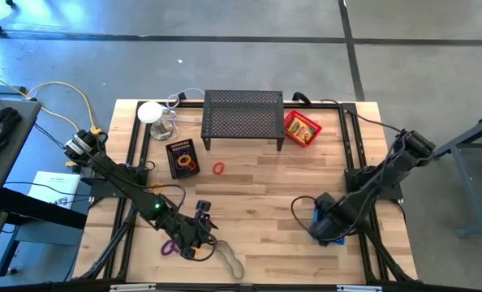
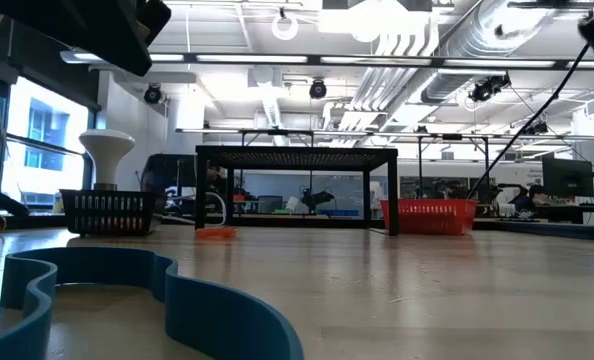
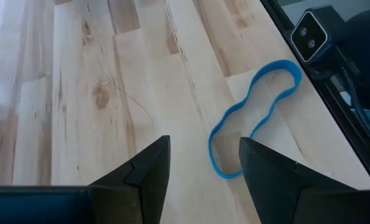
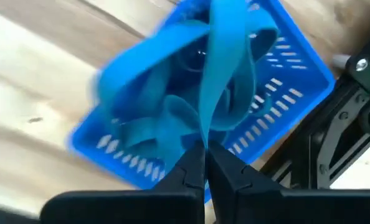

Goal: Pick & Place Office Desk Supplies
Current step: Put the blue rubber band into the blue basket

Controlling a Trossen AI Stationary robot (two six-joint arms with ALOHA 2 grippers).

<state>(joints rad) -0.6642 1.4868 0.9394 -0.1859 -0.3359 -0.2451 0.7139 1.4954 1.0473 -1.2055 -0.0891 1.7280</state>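
Note:
Low over the table's near edge, my left gripper [image 1: 196,235] [image 3: 203,168] stands open. A blue rubber band [image 3: 250,118] [image 2: 177,300] lies flat on the wood just ahead of its fingertips, untouched. At the right, my right gripper [image 1: 326,223] [image 4: 205,163] points down over a blue mesh tray [image 4: 291,93] [image 1: 332,237] and is shut on another blue band [image 4: 219,56]. More blue bands lie in that tray. A purple ring [image 1: 169,247] lies beside my left gripper. My right gripper pinches one strand of the blue band [image 4: 207,127] between its two fingertips, coming from above and pointing down. The band hangs slack below the fingers, and its lower loop reaches down among the bands in the blue tray.
A black perforated stand [image 1: 243,113] stands at the far middle, with a red tray [image 1: 302,127] to its right. A white-topped glass object [image 1: 152,113] and a black tray [image 1: 182,158] stand to its left. A red ring [image 1: 218,169] lies on open wood. A camera [image 3: 313,34] sits at the near edge.

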